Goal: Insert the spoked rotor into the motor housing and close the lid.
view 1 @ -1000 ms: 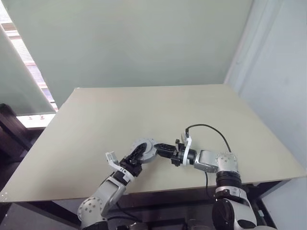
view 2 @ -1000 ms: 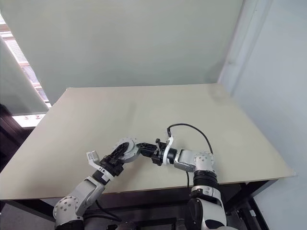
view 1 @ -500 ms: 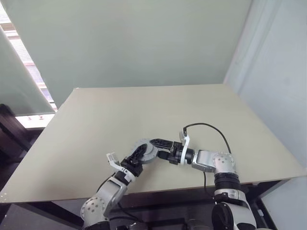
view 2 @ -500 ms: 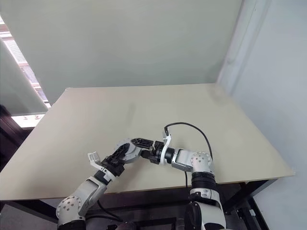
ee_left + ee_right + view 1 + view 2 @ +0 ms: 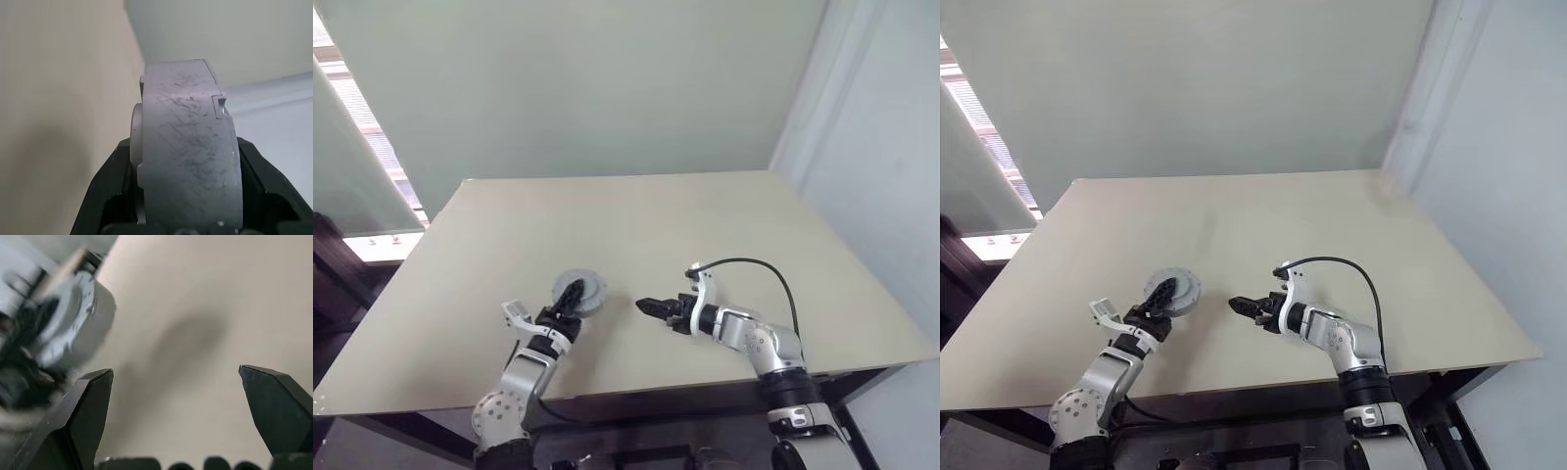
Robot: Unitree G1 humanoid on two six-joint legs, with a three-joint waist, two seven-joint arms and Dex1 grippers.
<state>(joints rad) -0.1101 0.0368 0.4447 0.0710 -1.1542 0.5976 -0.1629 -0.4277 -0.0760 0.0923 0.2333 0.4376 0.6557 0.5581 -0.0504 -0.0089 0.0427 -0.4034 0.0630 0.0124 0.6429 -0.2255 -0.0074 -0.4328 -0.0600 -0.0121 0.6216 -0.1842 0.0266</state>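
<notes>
Both arms have parted since a second ago: then the two grippers met at the round grey assembly near the table's front middle; now the left has carried it off to the left and the right has drawn back to the right.

Left gripper (image 5: 570,297): clamped on the motor housing (image 5: 579,291), one black finger on each side of its grey rim, as the left wrist view shows. Lid (image 5: 188,156) appears to be seated on it already; the piece reads as one closed grey disc, held on edge just above the table (image 5: 724,215), near the front edge. Spoked rotor presumably inside; cannot confirm, nothing of it shows.

Right gripper (image 5: 651,306): fingers spread wide, nothing between them, pointing left toward the housing, well apart from it now. Right wrist view catches the housing off to one side, blurred.

Risks, as I judge them:
- Disc held by its rim only, tilted; a slack grip or a quick wrist turn could let it slip and roll off the near edge.
- If the lid is only resting, not pressed home, tilting could shed it.
- Setting it down on edge instead of flat would let it roll.
</notes>
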